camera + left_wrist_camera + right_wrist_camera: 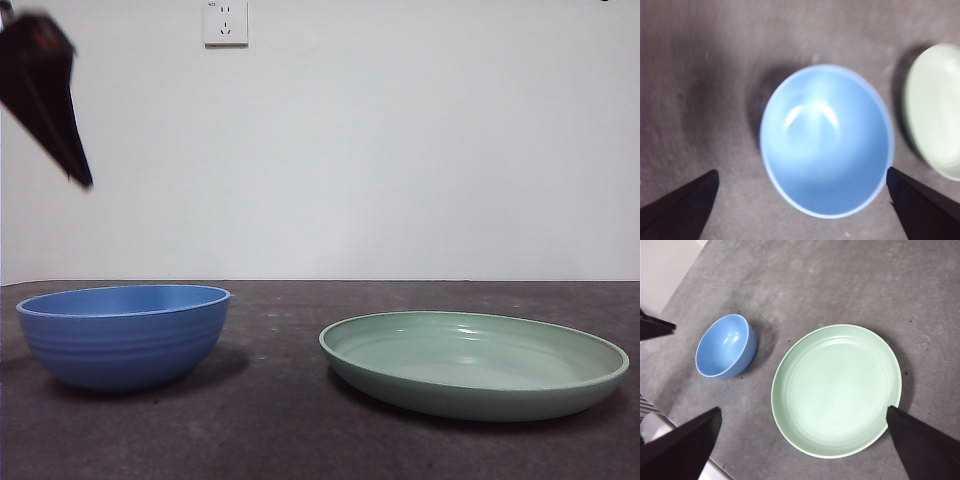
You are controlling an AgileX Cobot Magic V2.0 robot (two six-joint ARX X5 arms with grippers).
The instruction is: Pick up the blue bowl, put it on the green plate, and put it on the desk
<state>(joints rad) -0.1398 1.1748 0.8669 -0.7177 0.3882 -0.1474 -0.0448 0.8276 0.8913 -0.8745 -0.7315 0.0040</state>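
From the front, a round, deep, glossy blue bowl (124, 335) sits empty on the dark speckled bench (280, 420), with a wide, shallow mint-green plate (474, 364) apart at its 3 o'clock.

From the left wrist, the left gripper (802, 205) hangs above the bowl, jaws released and spread narrower than it. The bowl looks light, rigid and slippery, so its rim seems the likeliest hold.

From the right wrist, the right gripper (802, 440) waits above the plate, jaws released.

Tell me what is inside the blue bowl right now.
Nothing: the blue bowl shows only its bare glossy inside, seen from above by the open left gripper. The desk beneath it is bare. The green plate is likewise bare.
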